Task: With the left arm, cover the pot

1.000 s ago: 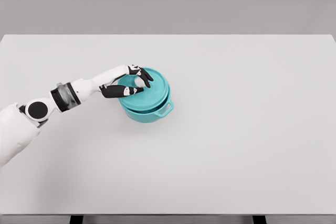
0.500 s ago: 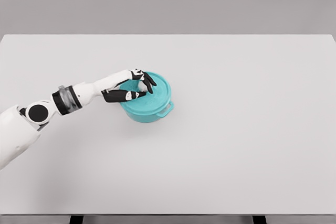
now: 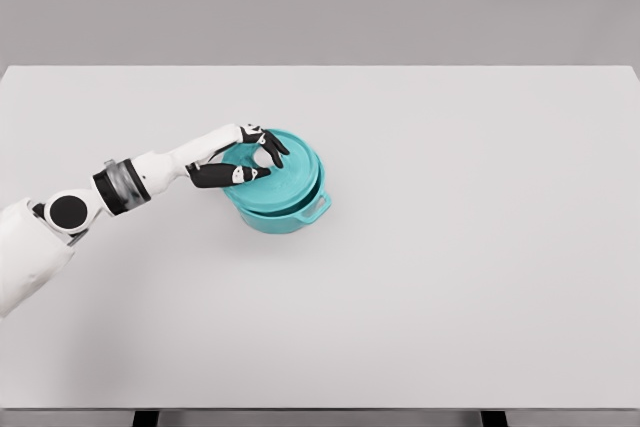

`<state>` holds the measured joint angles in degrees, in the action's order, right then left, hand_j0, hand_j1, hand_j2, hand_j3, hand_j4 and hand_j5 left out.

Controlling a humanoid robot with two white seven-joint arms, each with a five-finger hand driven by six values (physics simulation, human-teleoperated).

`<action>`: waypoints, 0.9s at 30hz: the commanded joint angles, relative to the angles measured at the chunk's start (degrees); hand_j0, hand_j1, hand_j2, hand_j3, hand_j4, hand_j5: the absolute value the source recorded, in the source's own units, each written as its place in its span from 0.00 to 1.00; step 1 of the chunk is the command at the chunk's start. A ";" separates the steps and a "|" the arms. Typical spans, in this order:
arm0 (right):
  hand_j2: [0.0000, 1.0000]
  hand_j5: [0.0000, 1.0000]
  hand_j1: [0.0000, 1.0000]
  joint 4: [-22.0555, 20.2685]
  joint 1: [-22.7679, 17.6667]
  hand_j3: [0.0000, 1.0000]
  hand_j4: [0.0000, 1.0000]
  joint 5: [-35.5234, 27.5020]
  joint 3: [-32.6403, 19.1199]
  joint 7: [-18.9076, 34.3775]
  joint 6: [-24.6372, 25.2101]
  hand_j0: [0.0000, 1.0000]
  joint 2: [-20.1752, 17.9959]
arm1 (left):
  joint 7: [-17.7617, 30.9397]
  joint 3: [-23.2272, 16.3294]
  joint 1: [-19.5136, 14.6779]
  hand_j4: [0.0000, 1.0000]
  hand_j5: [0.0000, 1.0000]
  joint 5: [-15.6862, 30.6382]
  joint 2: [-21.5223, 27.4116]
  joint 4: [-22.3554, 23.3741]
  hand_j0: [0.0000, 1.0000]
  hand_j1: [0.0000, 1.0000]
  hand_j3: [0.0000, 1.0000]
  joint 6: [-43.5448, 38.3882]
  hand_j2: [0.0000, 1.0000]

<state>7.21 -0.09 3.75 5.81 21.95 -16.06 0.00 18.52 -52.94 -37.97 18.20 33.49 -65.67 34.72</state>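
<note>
Directly beneath the left robot hand [image 3: 247,159] sits the lid [image 3: 285,172].

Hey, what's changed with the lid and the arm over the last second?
Half a second ago the lid sat lower and flatter on the pot; now it is raised and tilted again, much as a second ago. The left hand shifted slightly up and left with it, fingers still around the white knob. The pot and table stayed put.
</note>
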 commanded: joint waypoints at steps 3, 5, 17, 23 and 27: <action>1.00 1.00 1.00 0.00 0.00 1.00 1.00 0.11 -0.01 0.02 -0.03 1.00 0.00 | 0.64 -0.50 0.09 0.44 0.44 -1.76 -0.18 0.20 0.44 0.44 0.44 0.28 0.44; 1.00 1.00 1.00 0.00 0.00 1.00 1.00 0.03 -0.01 0.02 -0.03 1.00 0.00 | 0.73 -0.50 0.18 0.44 0.44 -1.76 -0.36 0.02 0.44 0.44 0.44 0.28 0.44; 1.00 1.00 1.00 0.08 0.00 1.00 1.00 0.03 -0.01 0.02 -0.03 1.00 0.00 | 0.73 -0.50 0.44 0.44 0.44 -1.68 -0.27 -0.07 0.44 0.44 0.44 0.28 0.44; 1.00 1.00 1.00 0.00 0.09 1.00 1.00 0.03 -0.01 0.02 -0.03 1.00 0.00 | 0.73 -0.58 0.53 0.44 0.44 -1.68 -0.27 -0.24 0.44 0.44 0.44 0.28 0.44; 1.00 1.00 1.00 0.00 0.00 1.00 1.00 0.03 -0.01 0.02 -0.03 1.00 0.00 | 0.73 -0.50 0.97 0.44 0.44 -1.68 -0.27 -0.68 0.44 0.44 0.44 0.28 0.44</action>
<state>7.21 -0.09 3.76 5.81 21.95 -16.06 0.00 17.99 -52.72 -37.00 19.20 33.24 -66.33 34.34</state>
